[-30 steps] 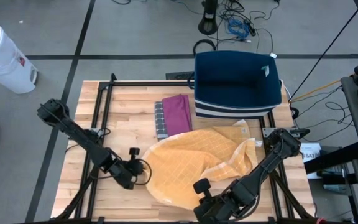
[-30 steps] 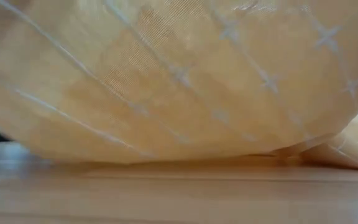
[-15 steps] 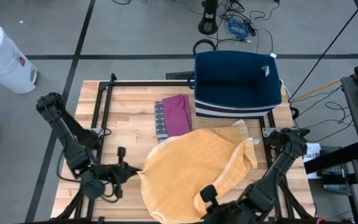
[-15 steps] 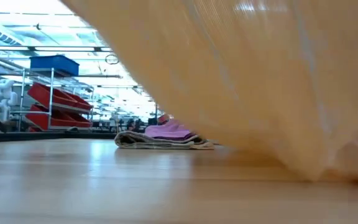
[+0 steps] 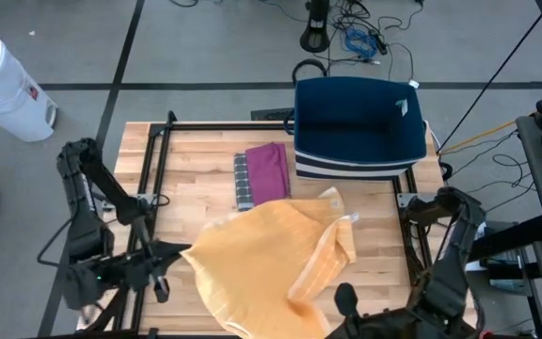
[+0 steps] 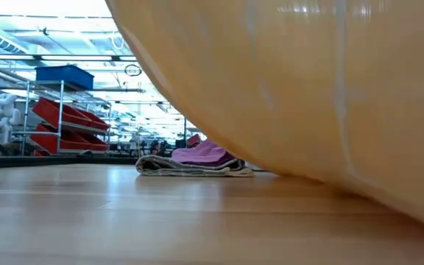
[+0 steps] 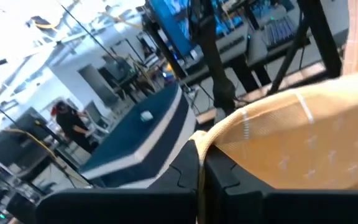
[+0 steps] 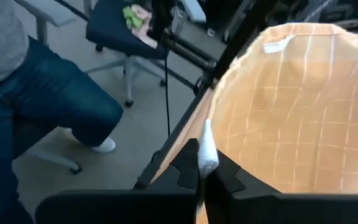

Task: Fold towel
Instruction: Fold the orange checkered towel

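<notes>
the room behind the desk point(image 5: 186, 160) is a workshop with red bin racks point(image 6: 68, 121) and, beyond the desk edge, a seated person's jeans leg point(image 8: 48, 112) and an office chair point(image 8: 126, 31). on the desk, a navy bin point(image 5: 358, 122) sits at the far edge; just beside it lies a folded purple cloth point(image 5: 262, 174) on a grey checked one. a white canister point(image 5: 3, 85) stands on the floor off the far left corner.

the yellow towel point(image 5: 271, 264) covers the near middle of the desk, one edge doubled over along its right side, its far tip close to the purple cloth. in the low view it hangs lifted off the wood.

the left pincer point(image 7: 201, 171) is together, clamped on a towel corner off the near left edge; its arm is folded steeply back. the right pincer point(image 8: 202, 168) is together, clamped on a white-hemmed corner at the near right edge, arm drawn back likewise.
</notes>
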Motion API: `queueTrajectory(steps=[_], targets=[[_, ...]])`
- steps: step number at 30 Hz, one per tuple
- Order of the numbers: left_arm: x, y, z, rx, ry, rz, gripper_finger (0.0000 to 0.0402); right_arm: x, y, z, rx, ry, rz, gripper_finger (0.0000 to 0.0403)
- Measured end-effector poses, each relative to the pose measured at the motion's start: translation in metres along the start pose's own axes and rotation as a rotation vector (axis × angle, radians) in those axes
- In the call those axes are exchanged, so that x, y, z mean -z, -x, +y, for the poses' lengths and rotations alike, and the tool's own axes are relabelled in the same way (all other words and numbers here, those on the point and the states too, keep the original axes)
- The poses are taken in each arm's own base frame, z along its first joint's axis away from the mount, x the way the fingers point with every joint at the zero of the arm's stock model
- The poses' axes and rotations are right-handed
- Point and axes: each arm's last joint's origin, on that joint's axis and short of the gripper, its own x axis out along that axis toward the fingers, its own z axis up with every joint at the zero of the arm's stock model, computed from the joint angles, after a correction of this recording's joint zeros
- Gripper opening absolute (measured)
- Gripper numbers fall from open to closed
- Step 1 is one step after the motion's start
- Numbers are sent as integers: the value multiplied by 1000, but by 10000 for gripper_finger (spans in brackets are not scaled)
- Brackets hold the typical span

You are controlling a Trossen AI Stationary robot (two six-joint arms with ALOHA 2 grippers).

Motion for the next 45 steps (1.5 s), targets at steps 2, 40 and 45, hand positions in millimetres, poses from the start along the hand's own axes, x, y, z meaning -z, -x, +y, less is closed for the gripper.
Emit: queueTrajectory(steps=[2,40,45], targets=[[-6,5,1,2,-9,-18,0,-1,6,1,0,0,-9,0],[40,-74,24,-89,-105,255,0,19,-19,-31,97,-180,199,0],[50,-93,36,-133,-119,327,0,25,-33,-38,142,-181,242,0]])
